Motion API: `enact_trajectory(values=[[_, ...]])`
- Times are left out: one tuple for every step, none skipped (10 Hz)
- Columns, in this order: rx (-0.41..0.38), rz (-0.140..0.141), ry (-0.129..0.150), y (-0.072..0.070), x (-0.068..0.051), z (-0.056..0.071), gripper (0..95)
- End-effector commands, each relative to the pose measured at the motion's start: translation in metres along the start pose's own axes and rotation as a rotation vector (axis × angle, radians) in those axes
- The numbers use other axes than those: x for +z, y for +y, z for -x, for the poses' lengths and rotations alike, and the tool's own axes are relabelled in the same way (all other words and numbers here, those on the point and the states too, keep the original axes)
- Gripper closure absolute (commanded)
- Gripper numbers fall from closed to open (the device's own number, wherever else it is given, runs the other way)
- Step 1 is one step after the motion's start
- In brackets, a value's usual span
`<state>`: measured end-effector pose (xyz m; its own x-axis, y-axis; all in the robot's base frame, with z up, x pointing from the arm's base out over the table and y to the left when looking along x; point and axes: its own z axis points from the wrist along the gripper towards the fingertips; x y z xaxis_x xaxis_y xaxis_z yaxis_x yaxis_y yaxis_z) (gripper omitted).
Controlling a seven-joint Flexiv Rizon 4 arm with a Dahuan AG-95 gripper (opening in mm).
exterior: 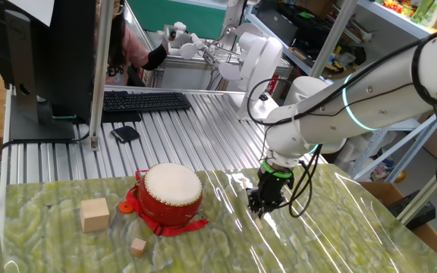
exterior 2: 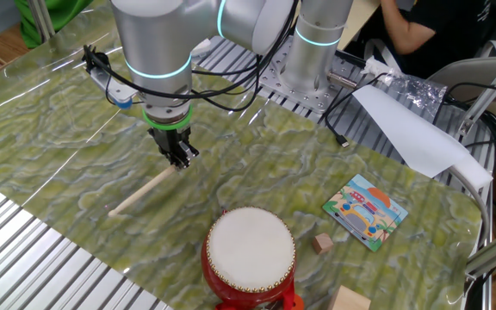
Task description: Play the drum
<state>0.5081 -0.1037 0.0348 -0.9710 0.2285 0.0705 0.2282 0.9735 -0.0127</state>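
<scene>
Wooden thin stick (exterior 2: 141,192) pinched at one end by gripper (exterior 2: 179,158) fingers, round red drum (exterior 2: 250,257) w/ flat cream head nearby

- The drum (exterior 2: 250,256) has a red body and a cream-white head.
- The surface (exterior 2: 50,129) has a wavy green marble pattern.
- The cubes (exterior: 95,214) are plain pale wood.
- The stick (exterior 2: 140,192) is light wood.
- The claw (exterior 2: 180,158) is black.

Jaws down at one end of the stick (exterior 2: 142,192), which lies on the table (exterior 2: 50,129). Drum (exterior 2: 250,257) near, off to one side. Two cubes (exterior: 95,214) beyond the drum. Picture card (exterior 2: 365,211) well apart.
</scene>
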Motion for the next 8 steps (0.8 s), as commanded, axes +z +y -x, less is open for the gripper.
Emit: enact_trajectory(values=[[0.004,0.002,0.000,0.0001,-0.0001,0.0002,95.0],[0.005,0.003,0.001,0.0002,0.0001,0.0000,95.0],[0.005,0.003,0.001,0.0003,0.0004,-0.0002,95.0],[0.006,0.005,0.001,0.0007,0.0015,-0.0013,95.0],[0.006,0.005,0.001,0.0009,0.0019,-0.0016,95.0],[0.007,0.006,0.001,0.0012,0.0027,-0.0025,95.0],[0.007,0.007,0.001,0.0012,0.0027,-0.0025,95.0],[0.006,0.008,-0.002,0.0011,0.0027,-0.0024,95.0]])
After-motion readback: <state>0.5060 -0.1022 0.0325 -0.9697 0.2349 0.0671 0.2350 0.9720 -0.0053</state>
